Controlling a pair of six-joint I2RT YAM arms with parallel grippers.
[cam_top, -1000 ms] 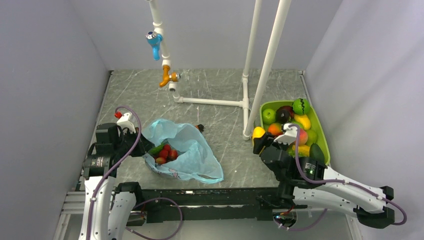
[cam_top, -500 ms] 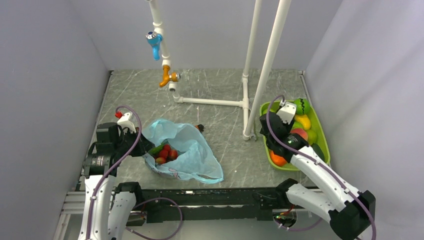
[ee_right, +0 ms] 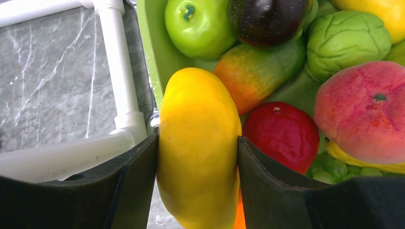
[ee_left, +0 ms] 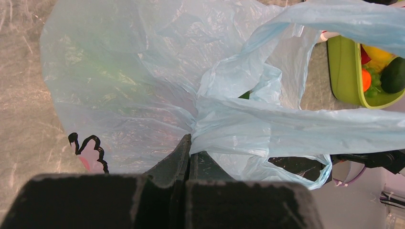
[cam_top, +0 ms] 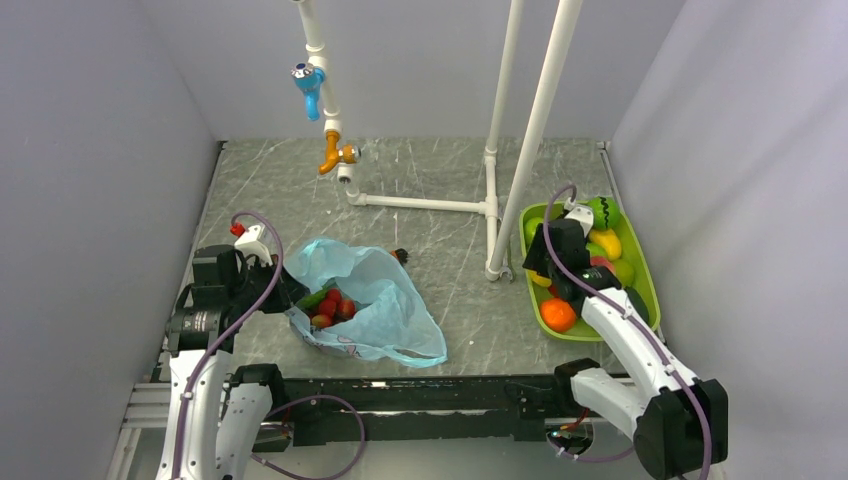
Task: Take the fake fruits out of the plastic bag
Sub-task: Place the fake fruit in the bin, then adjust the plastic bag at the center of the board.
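Observation:
The light-blue plastic bag (cam_top: 375, 305) lies crumpled on the table's near left, its mouth showing red and green fake fruits (cam_top: 330, 305) inside. My left gripper (cam_top: 285, 292) is shut on the plastic bag (ee_left: 239, 119) at its left edge, the film pinched between the black fingertips (ee_left: 184, 148). Over the left rim of the green tray (cam_top: 650, 290), my right gripper (cam_top: 540, 270) is shut on a yellow fruit (ee_right: 198, 143), a mango-like oval held upright between both jaws.
The green tray (ee_right: 153, 52) holds several fruits: a green apple (ee_right: 198, 26), a dark plum (ee_right: 267, 19), a red fruit (ee_right: 282, 133), a peach (ee_right: 365, 109). A white pipe frame (cam_top: 495, 190) stands just left of the tray. A small dark piece (cam_top: 401, 254) lies behind the bag.
The right arm has shifted and come lower at the tray with the yellow fruit in its jaws. The left arm and the bag have not moved.

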